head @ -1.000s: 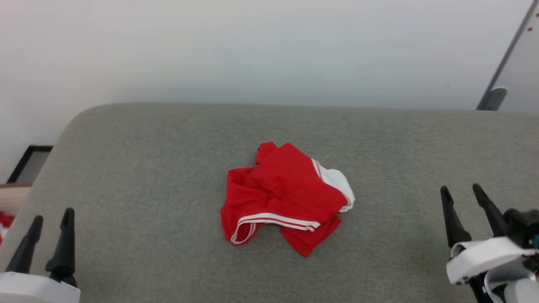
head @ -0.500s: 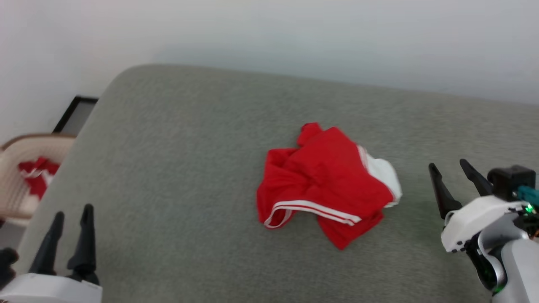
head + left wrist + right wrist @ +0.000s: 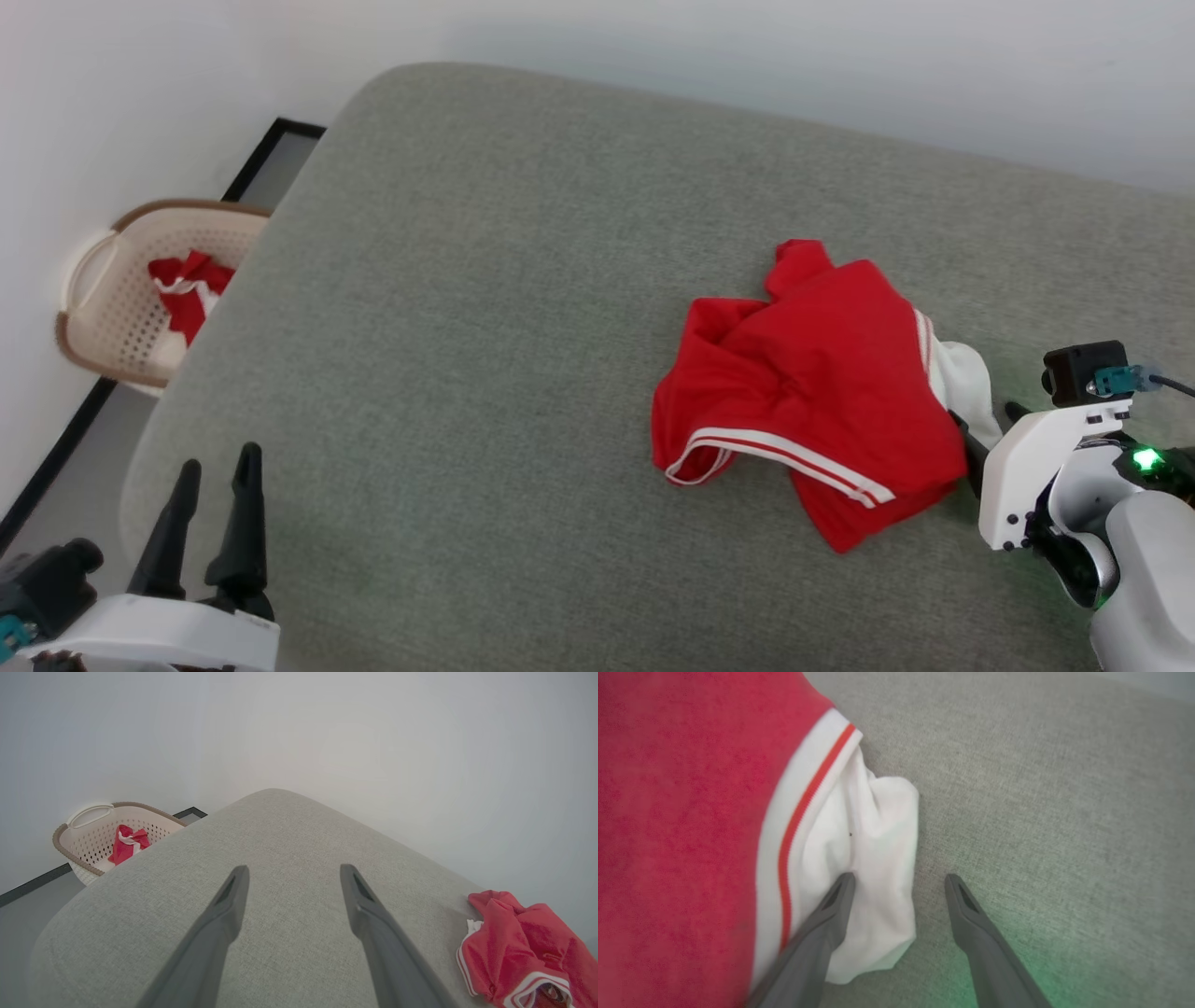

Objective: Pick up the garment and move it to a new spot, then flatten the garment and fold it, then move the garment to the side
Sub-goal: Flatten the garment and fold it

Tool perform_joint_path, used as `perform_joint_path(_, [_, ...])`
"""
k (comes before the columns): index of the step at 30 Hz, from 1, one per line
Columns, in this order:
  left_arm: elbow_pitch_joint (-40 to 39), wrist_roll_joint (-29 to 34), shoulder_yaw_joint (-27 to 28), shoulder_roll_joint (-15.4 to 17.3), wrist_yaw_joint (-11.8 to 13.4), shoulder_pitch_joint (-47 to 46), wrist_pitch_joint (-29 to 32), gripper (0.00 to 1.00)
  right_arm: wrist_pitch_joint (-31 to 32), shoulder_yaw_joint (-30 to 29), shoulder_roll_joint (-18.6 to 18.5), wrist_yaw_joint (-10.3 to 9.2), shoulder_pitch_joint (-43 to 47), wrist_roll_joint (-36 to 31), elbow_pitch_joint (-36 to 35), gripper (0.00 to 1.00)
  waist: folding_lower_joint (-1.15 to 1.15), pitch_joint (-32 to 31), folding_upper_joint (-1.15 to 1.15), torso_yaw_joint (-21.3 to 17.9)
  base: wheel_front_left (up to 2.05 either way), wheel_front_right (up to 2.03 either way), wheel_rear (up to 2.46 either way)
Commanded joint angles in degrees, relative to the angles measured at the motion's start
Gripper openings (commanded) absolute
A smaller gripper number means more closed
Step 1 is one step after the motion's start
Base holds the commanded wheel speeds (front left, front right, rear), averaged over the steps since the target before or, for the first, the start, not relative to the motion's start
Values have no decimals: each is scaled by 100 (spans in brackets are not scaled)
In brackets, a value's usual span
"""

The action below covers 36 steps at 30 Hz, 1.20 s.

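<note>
On the grey woven-fabric surface [image 3: 467, 280], right of its middle, lies the garment [image 3: 812, 401], a crumpled bright red soft-cloth shirt with a white sleeve end [image 3: 878, 858] and white-and-red stripe trim. At its right edge, the right gripper [image 3: 900, 879] has its two dark fingers spread apart, one over the white sleeve end and the other over bare grey fabric, gripping nothing. Well apart, near the surface's left corner, the left gripper [image 3: 219, 457] is likewise spread and empty. Beside that end of the surface, a cream perforated plastic basket [image 3: 107, 308] sits on the floor with red-and-white cloth [image 3: 187, 280] inside.

White wrist housings [image 3: 1036, 467]; long dark tapered claw fingers [image 3: 245, 523]; green light [image 3: 1145, 459].
</note>
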Motion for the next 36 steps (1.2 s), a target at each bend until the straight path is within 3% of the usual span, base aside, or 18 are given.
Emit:
perform_joint_path(1, [27, 44, 3, -42, -40, -51, -21, 100, 166, -58, 10, -8, -80, -52, 125, 100, 0, 91, 0, 119, 0, 0, 0])
perform_joint_path(8, [116, 44, 22, -137, -107, -83, -42, 100, 1073, -154, 120, -9, -227, -120, 677, 100, 0, 138, 0, 190, 0, 0, 0])
perform_joint_path(9, [127, 41, 35, -144, -110, -85, -45, 100, 1158, -138, 131, -8, -268, -126, 687, 0, 0, 145, 0, 189, 0, 0, 0])
perform_joint_path(19, [112, 53, 199, -136, -72, 20, -53, 100, 1322, -210, -45, -9, -603, -167, 232, 0, 0, 43, 0, -56, 0, 0, 0])
perform_joint_path(29, [-120, 76, 332, -37, 23, 123, -28, 100, 1565, -688, -726, -9, -532, -90, -694, 0, 0, -63, 0, -652, 0, 0, 0])
perform_joint_path(36, [-179, 116, 290, -17, 32, -14, 11, 100, 1727, -1127, -1262, -9, -527, -113, -661, 0, 0, -7, 0, -921, 0, 0, 0])
